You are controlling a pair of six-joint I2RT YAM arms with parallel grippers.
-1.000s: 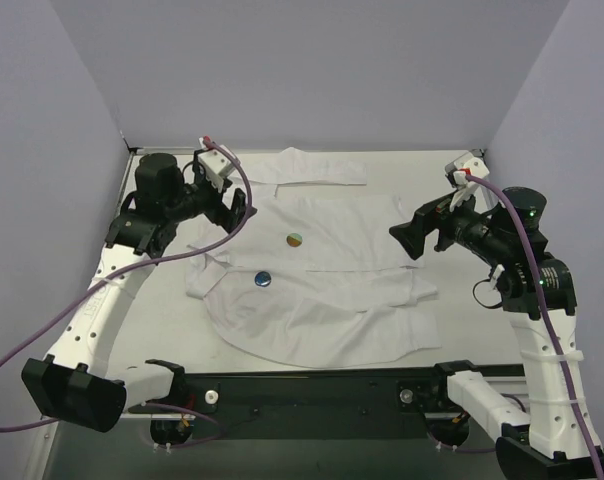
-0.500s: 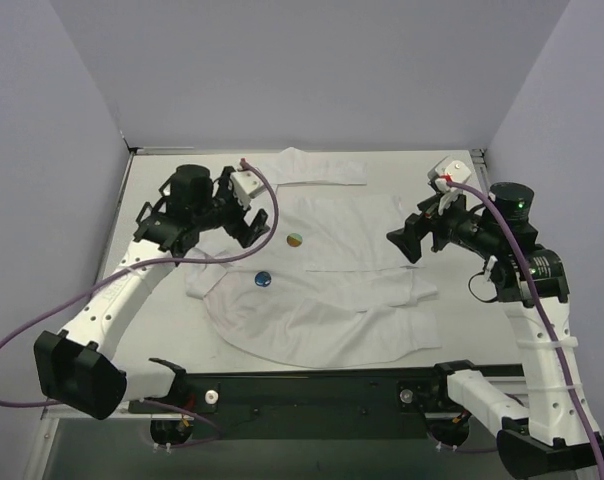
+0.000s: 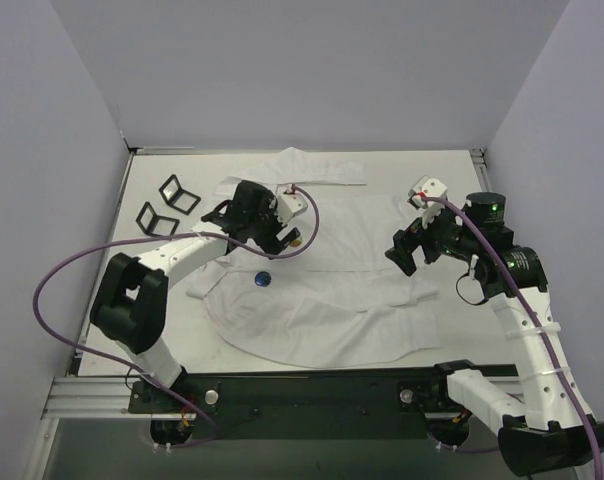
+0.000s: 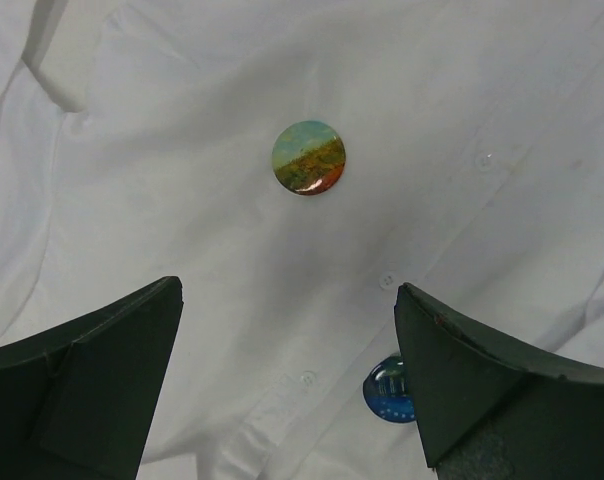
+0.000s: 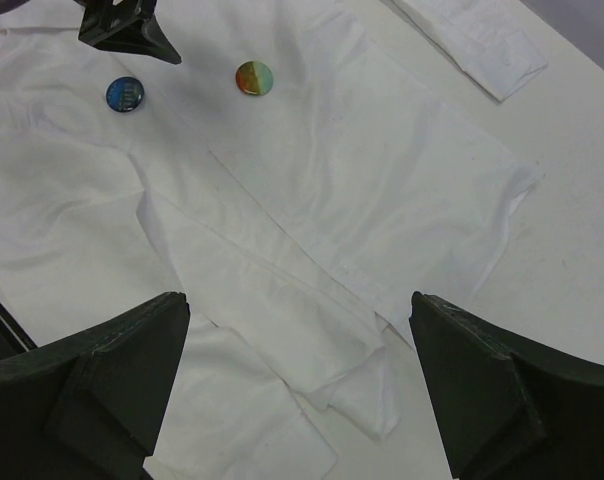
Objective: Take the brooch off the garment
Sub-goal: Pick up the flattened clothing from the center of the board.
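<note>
The white garment [image 3: 322, 310] lies spread flat on the table. Two round brooches sit on it: a green-and-orange one [image 3: 296, 240] and a blue one [image 3: 263, 279]. My left gripper [image 3: 280, 236] hovers open right beside the green-and-orange brooch. In the left wrist view that brooch [image 4: 308, 158] lies just ahead of the left gripper [image 4: 287, 300], and the blue brooch [image 4: 387, 388] peeks from behind the right finger. My right gripper [image 3: 402, 250] hangs open above the shirt's right side. The right wrist view shows both brooches, blue [image 5: 125, 94] and green-and-orange [image 5: 254, 77], far ahead of it.
Two small black square frames [image 3: 180, 192] [image 3: 156, 218] lie on the bare table left of the shirt. A folded sleeve [image 3: 327, 172] reaches toward the back wall. Grey walls close in three sides, and a black rail [image 3: 312, 385] runs along the front.
My left arm has swung right from the table's left side over the shirt, stopping at the green-and-orange brooch and uncovering the two black frames. The right gripper drifted slightly left.
</note>
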